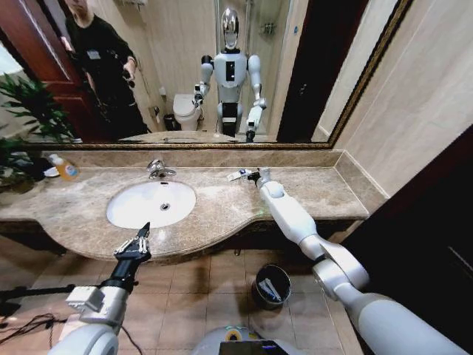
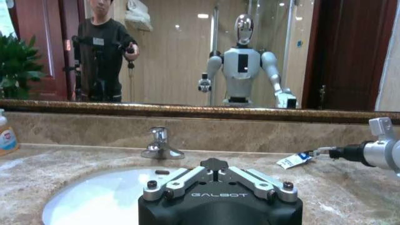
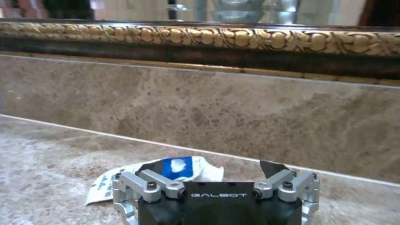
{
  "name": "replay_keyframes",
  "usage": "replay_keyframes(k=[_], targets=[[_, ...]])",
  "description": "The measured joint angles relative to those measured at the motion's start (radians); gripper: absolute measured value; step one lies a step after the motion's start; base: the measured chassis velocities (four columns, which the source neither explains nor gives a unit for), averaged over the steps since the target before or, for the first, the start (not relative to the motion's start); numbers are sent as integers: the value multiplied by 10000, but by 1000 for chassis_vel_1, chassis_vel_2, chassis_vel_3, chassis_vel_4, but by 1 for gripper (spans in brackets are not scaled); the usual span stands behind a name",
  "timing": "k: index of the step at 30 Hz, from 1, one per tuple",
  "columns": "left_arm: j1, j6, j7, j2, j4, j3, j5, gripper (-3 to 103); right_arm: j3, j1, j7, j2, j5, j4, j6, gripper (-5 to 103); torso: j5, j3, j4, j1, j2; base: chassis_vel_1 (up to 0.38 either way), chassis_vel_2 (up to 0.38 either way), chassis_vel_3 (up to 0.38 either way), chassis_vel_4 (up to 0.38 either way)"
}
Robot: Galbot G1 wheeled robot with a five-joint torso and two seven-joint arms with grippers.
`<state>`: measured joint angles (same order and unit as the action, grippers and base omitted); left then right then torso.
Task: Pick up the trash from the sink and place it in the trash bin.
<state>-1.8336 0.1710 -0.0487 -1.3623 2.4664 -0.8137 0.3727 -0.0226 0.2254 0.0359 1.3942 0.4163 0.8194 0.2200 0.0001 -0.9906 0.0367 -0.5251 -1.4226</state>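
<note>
- The brown marble counter runs below a gilt-framed mirror; the white oval sink with its chrome faucet is set into it.
- The right arm stretches forward over the counter, well to the right of the sink, nearly straight and low, wrist close to the back wall.
- The left arm rises from below the counter's front edge; the left gripper hovers just before the sink's near rim, its fingers drawn together on nothing.
- The small round dark metal trash bin stands on the tiled floor below the counter, right of the sink.
- The right gripper has its fingers spread apart around a crumpled blue-and-white packet lying on the counter, which rests beside one finger.
</note>
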Motion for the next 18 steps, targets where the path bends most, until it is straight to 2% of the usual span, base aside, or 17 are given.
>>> replay_keyframes(k=[1,5,9,18], targets=[[0,0,0,0,0,0,0,0,0,0,0,0,0,0,0,100,0,0,0,0,0,0,0,0,0],[1,0,0,0,0,0,0,0,-23,-205,1470,72,-81,-336,-412,100,0,0,2,0,0,0,0,0,0],[0,0,0,0,0,0,0,0,-3,-329,1983,186,-120,-573,-447,100,-1,0,1,0,0,0,0,0,0],[0,0,0,0,0,0,0,0,-94,-612,2353,611,-768,-1373,-568,100,-1,0,1,0,0,0,0,0,0]])
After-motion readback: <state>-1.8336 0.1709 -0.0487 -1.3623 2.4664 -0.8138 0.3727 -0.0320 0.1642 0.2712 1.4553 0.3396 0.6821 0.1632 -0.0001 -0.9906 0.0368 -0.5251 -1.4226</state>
